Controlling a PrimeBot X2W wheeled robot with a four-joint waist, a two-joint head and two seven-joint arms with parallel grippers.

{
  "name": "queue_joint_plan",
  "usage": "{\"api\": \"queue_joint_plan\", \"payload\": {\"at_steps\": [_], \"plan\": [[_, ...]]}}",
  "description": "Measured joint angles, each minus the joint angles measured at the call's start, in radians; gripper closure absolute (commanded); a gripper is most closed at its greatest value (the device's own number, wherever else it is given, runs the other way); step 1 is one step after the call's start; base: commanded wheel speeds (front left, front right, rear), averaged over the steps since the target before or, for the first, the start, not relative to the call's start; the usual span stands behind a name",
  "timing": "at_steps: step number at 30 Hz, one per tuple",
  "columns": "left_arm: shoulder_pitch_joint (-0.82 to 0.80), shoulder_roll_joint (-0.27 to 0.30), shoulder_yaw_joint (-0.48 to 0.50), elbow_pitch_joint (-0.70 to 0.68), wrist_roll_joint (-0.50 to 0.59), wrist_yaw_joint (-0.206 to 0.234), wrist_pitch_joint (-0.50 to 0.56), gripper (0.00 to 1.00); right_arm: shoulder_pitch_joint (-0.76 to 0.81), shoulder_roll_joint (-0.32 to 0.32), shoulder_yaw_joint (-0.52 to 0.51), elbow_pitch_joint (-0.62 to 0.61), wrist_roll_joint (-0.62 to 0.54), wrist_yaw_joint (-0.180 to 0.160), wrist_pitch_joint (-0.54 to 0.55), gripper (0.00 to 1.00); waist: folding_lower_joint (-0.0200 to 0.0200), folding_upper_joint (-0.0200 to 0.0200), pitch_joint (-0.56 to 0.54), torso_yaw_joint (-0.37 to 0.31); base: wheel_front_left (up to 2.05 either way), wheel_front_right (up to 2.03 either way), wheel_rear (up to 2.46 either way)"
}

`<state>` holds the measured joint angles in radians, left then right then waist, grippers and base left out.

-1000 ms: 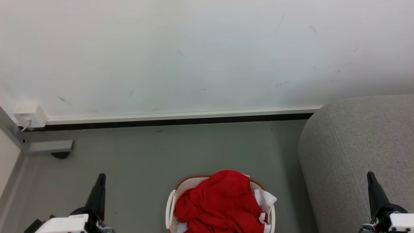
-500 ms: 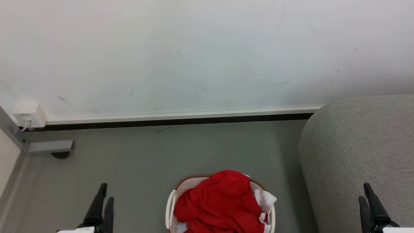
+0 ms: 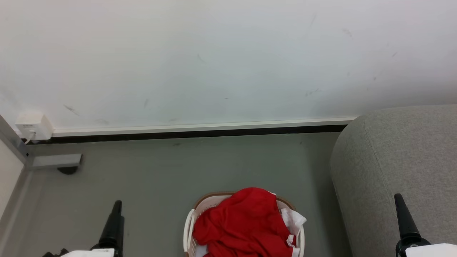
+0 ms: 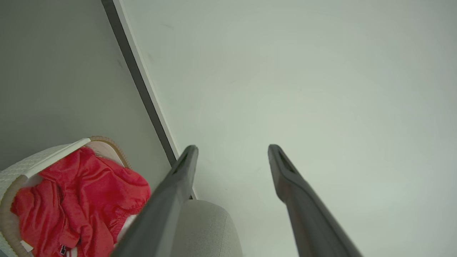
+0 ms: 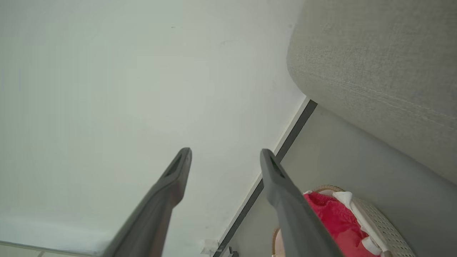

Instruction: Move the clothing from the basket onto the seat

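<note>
The floor [image 3: 160, 178] is a smooth, dull grey-green sheet that meets a white wall [image 3: 214, 53] marked with faint dark scuffs. A pale skirting [image 3: 196, 125] runs along the foot of the wall, with a black strip beneath it. At the skirting's left end a small white socket box [image 3: 32, 126] with a cord sits on the wall, beside a slanting grey post [image 3: 12, 141] and a flat grey bracket [image 3: 57, 160] low over the floor. The basket [image 3: 188, 228] stands on the floor at the bottom middle of the head view. The red clothing [image 3: 242, 225] lies heaped in it above the rim, with some white cloth at its right. The seat [image 3: 392, 153], grey and woven, stands to the basket's right, apart from it, its rounded end near the wall. The left pincer [image 4: 232, 148] is spread, nothing between its fingers, pointing at the wall. The right pincer [image 5: 225, 150] is spread and empty too, beside the seat.
</note>
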<state>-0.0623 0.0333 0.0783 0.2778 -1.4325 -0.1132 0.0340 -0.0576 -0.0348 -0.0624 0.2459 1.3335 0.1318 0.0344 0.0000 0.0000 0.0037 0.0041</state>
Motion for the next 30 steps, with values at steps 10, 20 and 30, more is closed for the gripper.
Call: {"api": "queue_joint_plan", "payload": {"at_steps": [10,20,30], "plan": [[0.002,0.001,-0.033,-0.037,0.234,0.028,-0.045,0.00,0.007,-0.022,0.045,-0.022,-0.250,0.000,-0.045,0.00,0.0000,0.0000,0.000,0.002,0.00,0.00,0.00],[0.011,0.001,-0.058,-0.046,0.384,0.044,-0.080,0.00,0.007,-0.029,0.069,-0.025,-0.422,0.000,-0.080,0.00,0.0000,0.0000,-0.001,0.002,0.00,0.00,0.00],[0.013,0.003,-0.081,-0.044,0.529,0.062,-0.115,0.00,0.008,-0.032,0.098,-0.033,-0.559,0.000,-0.115,0.00,0.0000,0.0000,0.000,-0.001,0.00,0.00,0.00]]}}
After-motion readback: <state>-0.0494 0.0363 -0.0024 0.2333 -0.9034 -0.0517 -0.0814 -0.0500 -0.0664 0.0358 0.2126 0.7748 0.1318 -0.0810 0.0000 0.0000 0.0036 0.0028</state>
